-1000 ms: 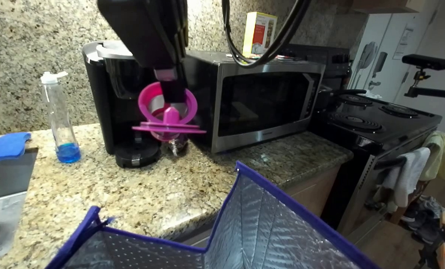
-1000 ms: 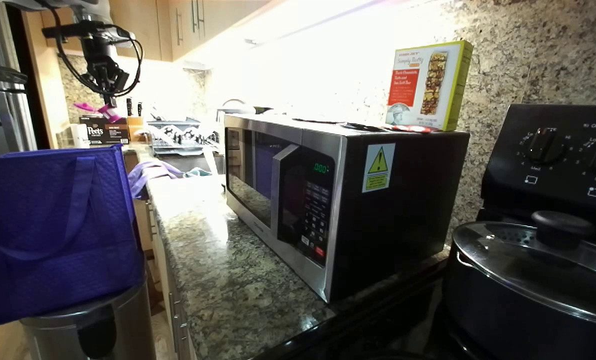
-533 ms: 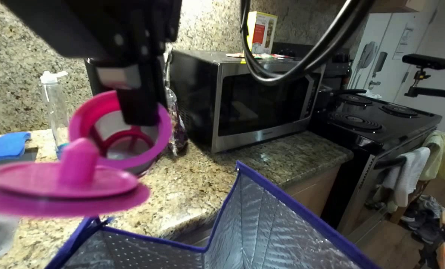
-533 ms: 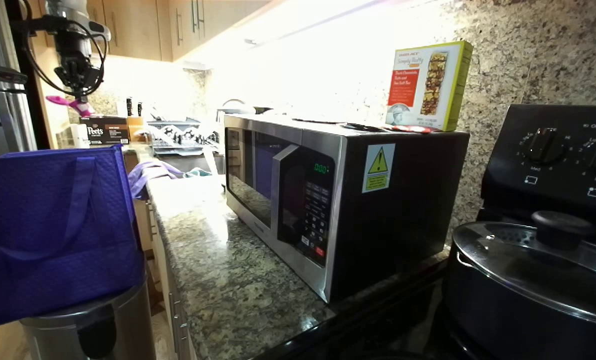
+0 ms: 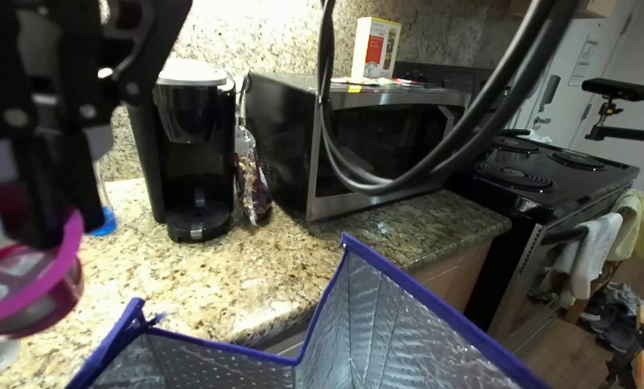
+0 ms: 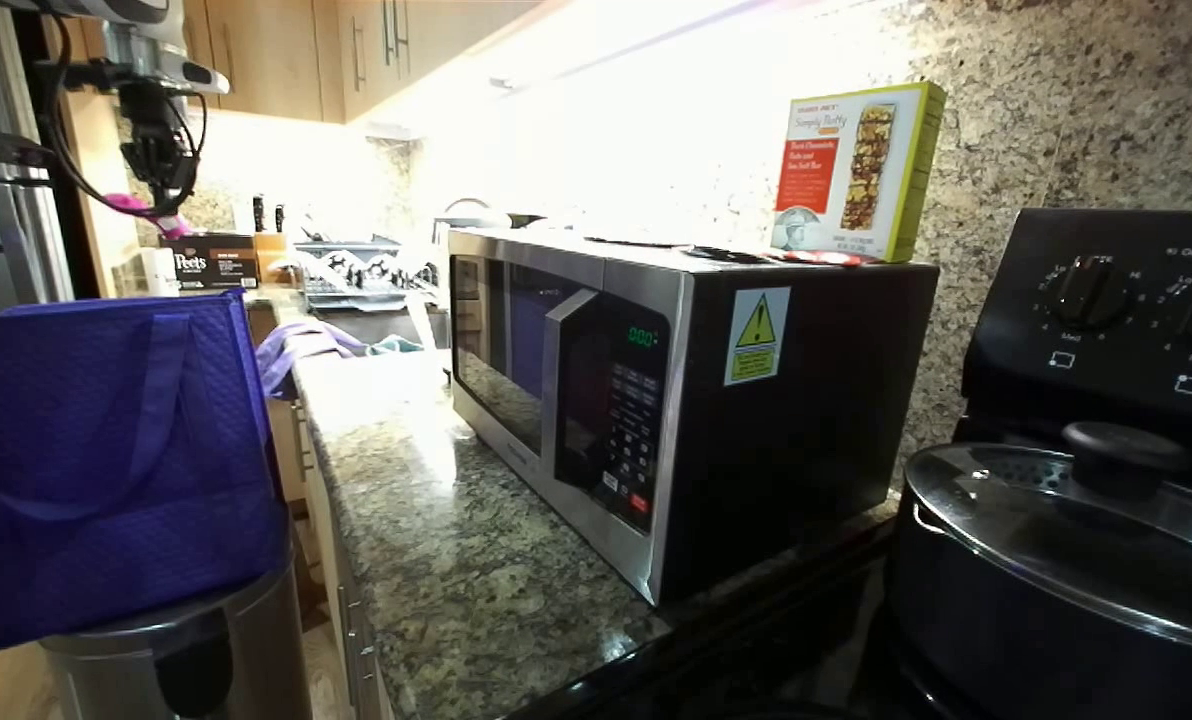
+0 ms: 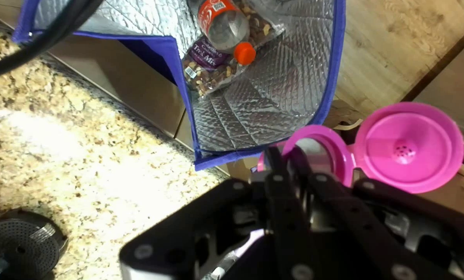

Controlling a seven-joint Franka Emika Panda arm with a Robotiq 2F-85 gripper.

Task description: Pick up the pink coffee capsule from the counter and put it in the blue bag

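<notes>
In an exterior view, the tool (image 5: 65, 232) is pinching the wall of the pink coffee capsule (image 5: 35, 292) at the view's left edge, one finger reaching inside the cup. The blue bag (image 5: 397, 329) is gaping in the foreground, showing its silvery lining. Beyond it, a coffee maker (image 5: 187, 119) and a microwave (image 5: 387, 135) are standing on the speckled table (image 5: 208, 281).

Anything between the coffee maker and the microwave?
Yes: a filled clear plastic bag, on the counter between the coffee maker and the microwave. An exterior view shows it.
</notes>
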